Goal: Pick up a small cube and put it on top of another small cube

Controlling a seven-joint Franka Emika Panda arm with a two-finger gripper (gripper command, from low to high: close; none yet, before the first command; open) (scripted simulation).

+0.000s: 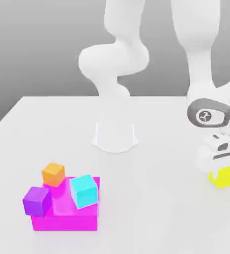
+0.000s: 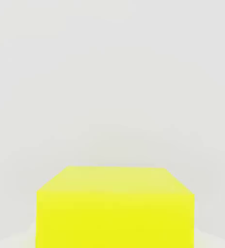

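The small bright yellow cube [image 1: 224, 177] rests on the white table at the exterior view's right. My gripper [image 1: 220, 171] has come down over it, and the white hand covers its upper left part, shut on the cube. In the hand view the yellow cube [image 2: 114, 208] sits very close, with its top face and one side showing. The small orange cube [image 1: 53, 174] stands far off at the exterior view's left, at the back corner of a magenta block [image 1: 65, 214].
A purple cube [image 1: 36, 200] leans at the magenta block's left edge and a cyan cube [image 1: 84, 191] sits on the block. The arm's round white base [image 1: 115, 137] stands at mid-table. The table's front edge is out of view.
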